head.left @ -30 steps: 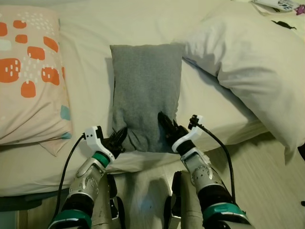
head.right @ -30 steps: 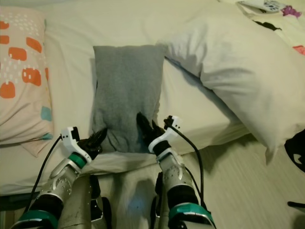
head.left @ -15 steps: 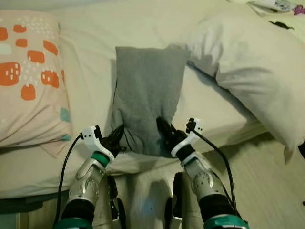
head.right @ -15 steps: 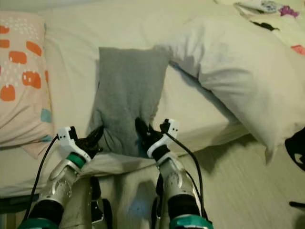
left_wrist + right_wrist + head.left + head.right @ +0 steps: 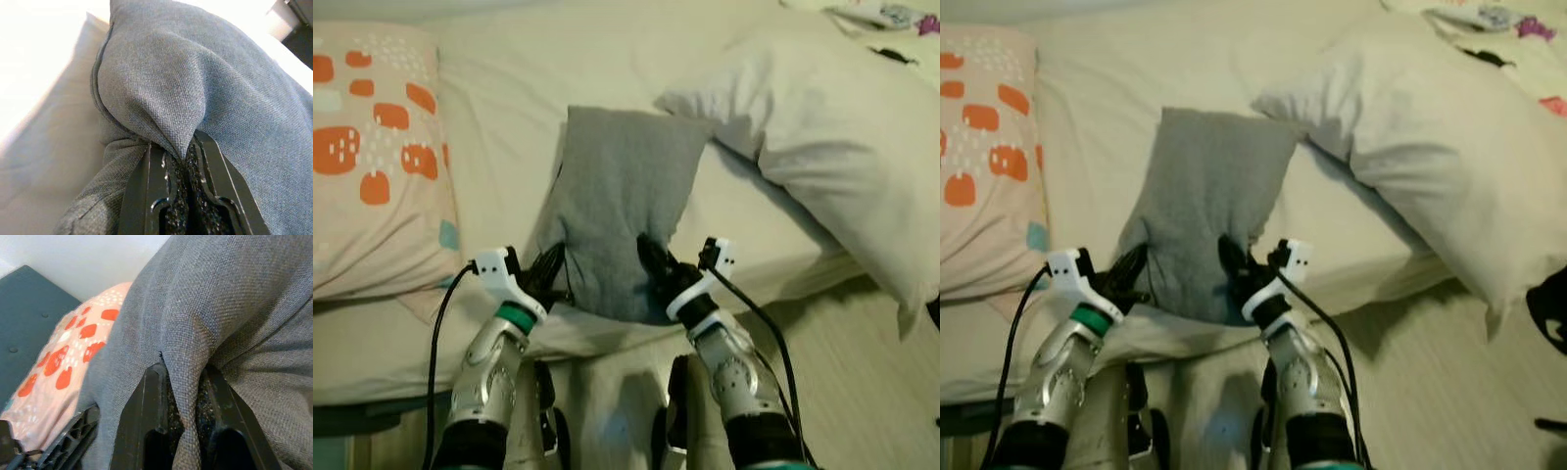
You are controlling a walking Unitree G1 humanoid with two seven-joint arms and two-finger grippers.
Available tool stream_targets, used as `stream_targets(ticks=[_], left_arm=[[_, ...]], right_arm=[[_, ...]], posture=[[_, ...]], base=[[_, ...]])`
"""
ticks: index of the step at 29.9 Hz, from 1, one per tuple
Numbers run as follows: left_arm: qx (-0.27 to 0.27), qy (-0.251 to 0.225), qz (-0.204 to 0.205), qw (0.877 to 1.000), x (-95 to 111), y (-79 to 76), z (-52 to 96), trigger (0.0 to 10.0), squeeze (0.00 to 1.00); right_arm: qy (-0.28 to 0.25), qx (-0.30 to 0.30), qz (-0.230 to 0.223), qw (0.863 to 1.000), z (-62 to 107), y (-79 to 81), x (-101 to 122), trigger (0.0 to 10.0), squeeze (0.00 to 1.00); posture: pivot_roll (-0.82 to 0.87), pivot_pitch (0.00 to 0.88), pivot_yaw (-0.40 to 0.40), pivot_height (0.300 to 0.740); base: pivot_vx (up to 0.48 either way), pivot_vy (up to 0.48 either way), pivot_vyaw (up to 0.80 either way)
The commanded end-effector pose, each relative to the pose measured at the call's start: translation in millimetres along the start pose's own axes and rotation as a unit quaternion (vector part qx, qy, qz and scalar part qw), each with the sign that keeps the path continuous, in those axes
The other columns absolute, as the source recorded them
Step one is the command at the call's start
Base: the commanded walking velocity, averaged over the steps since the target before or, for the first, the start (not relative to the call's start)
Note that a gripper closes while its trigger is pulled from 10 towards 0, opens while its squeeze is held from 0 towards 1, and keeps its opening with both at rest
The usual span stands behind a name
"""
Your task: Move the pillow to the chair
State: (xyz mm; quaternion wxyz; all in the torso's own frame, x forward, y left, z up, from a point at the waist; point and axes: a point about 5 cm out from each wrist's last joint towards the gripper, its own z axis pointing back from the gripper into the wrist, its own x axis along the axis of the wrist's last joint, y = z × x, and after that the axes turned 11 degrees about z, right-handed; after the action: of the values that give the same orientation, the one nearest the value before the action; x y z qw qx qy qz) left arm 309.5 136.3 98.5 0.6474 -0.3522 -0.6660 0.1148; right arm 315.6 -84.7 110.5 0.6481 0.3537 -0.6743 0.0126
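In the left eye view the grey woven rectangular pillow [image 5: 625, 211] lies on the cream-sheeted bed [image 5: 499, 117], between an orange-blotched patterned pillow [image 5: 374, 157] and a large white pillow [image 5: 822, 127]; compared with a second ago its far end has swung toward the white pillow and its near edge is bunched up, so the lift has likely begun. The left gripper [image 5: 551, 277] and right gripper [image 5: 656, 262] clamp its near corners. The left wrist view shows jaws pinched narrow on a fold of grey cloth; the right wrist view shows the same. No chair or container is in view.
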Motion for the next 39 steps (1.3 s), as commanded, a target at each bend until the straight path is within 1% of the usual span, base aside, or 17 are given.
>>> stream_targets(ticks=[1, 2, 3, 4, 5, 7, 8, 10, 16, 20, 23, 25, 27, 28, 30, 35, 39], left_arm=[[-0.032, 0.011, -0.004, 0.999, -6, -15.5, -4.6, 0.0, 0.0], [-0.029, 0.007, -0.013, 0.999, -4, -17.9, -1.4, 0.0, 0.0], [-0.029, 0.007, -0.013, 0.999, -4, -17.9, -1.4, 0.0, 0.0], [-0.024, 0.001, -0.029, 0.999, -2, -20.3, 1.8, 4.6, 0.0], [-0.013, 0.001, -0.044, 0.999, 0, -22.7, 4.3, 4.6, 0.0], [-0.013, 0.001, -0.044, 0.999, 0, -22.7, 4.3, 4.6, 0.0], [-0.012, 0.002, -0.066, 0.998, 1, -25.9, 5.8, 10.0, 0.0], [-0.009, 0.008, -0.087, 0.996, 0, -30.2, 7.8, 10.0, 0.0], [0.003, 0.009, -0.091, 0.996, 0, -30.6, 9.0, 10.0, 0.0], [0.007, 0.01, -0.093, 0.996, 1, -33.0, 9.7, 10.0, 0.0], [0.013, 0.011, -0.1, 0.995, 3, -33.2, 11.4, 10.0, 0.0], [0.013, 0.011, -0.1, 0.995, 3, -33.2, 11.4, 10.0, 0.0], [0.024, 0.011, -0.107, 0.994, 4, -30.1, 13.1, 10.0, 0.0], [0.024, 0.011, -0.107, 0.994, 4, -30.1, 13.1, 10.0, 0.0], [0.029, 0.013, -0.114, 0.993, 4, -28.6, 14.2, 10.0, 0.0], [0.026, 0.011, -0.115, 0.993, 4, -31.1, 14.2, 10.0, 0.0], [0.025, 0.01, -0.115, 0.993, 4, -32.5, 14.1, 10.0, 0.0]], right_arm=[[0.018, 0.044, -0.037, 0.998, -9.4, 35.8, -21, 0.0, 0.0], [0.017, 0.033, -0.017, 0.999, -7.9, 33.9, -19, 2.7, 0.0], [0.017, 0.033, -0.017, 0.999, -7.9, 33.9, -19, 2.7, 0.0], [0.016, 0.023, 0.0, 1.0, -6.4, 32.7, -18, 10.0, 0.0], [0.017, 0.018, 0.012, 1.0, -4.4, 32.5, -17, 10.0, 0.0], [0.017, 0.018, 0.012, 1.0, -4.4, 32.5, -17, 10.0, 0.0], [0.021, 0.013, 0.012, 1.0, -2.2, 31.8, -19, 10.0, 0.0], [0.027, 0.021, 0.003, 0.999, 2.9, 34.2, -22, 10.0, 0.0], [0.025, 0.037, -0.018, 0.999, 7.2, 40.5, -22, 10.0, 0.0], [0.025, 0.011, -0.023, 0.999, 7.5, 36.9, -23, 10.0, 0.0], [0.016, -0.043, 0.008, 0.999, 6.2, 27.4, -18, 10.0, 0.0], [0.016, -0.043, 0.008, 0.999, 6.2, 27.4, -18, 10.0, 0.0], [0.031, -0.071, 0.058, 0.995, 6.2, 19.8, -20, 10.0, 0.0], [0.031, -0.071, 0.058, 0.995, 6.2, 19.8, -20, 10.0, 0.0], [0.044, -0.079, 0.085, 0.992, 7.8, 16.1, -22, 10.0, 0.0], [0.062, -0.064, 0.064, 0.994, 10.8, 16.4, -27, 10.0, 0.0], [0.059, -0.065, 0.071, 0.994, 11.1, 16.9, -27, 10.0, 0.0]], posture=[[0.01, 0.129, 0.036, 0.596], [0.01, 0.121, 0.041, 0.596], [0.01, 0.121, 0.041, 0.596], [0.01, 0.113, 0.043, 0.596], [0.01, 0.109, 0.046, 0.596], [0.01, 0.109, 0.046, 0.596], [0.02, 0.11, 0.045, 0.596], [0.02, 0.111, 0.045, 0.596], [0.03, 0.11, 0.054, 0.596], [0.04, 0.106, 0.052, 0.596], [0.04, 0.101, 0.05, 0.596], [0.04, 0.101, 0.05, 0.596], [0.04, 0.101, 0.055, 0.596], [0.04, 0.101, 0.055, 0.596], [0.04, 0.098, 0.054, 0.596], [0.04, 0.096, 0.052, 0.606], [0.03, 0.093, 0.054, 0.621]], base=[[0.0, 0.0, 0.0], [0.0, 0.0, 0.0], [0.0, 0.0, 0.0], [0.0, 0.0, 0.0], [0.0, 0.0, 0.0], [0.0, 0.0, 0.0], [0.0, 0.0, 0.0], [0.0, 0.0, 0.0], [0.0, 0.0, 0.0], [0.0, 0.0, 0.0], [0.0, 0.0, 0.0], [0.0, 0.0, 0.0], [0.0, 0.0, 0.0], [0.0, 0.0, 0.0], [0.0, 0.0, 0.0], [0.0, 0.0, 0.0], [0.0, 0.0, 0.0]])
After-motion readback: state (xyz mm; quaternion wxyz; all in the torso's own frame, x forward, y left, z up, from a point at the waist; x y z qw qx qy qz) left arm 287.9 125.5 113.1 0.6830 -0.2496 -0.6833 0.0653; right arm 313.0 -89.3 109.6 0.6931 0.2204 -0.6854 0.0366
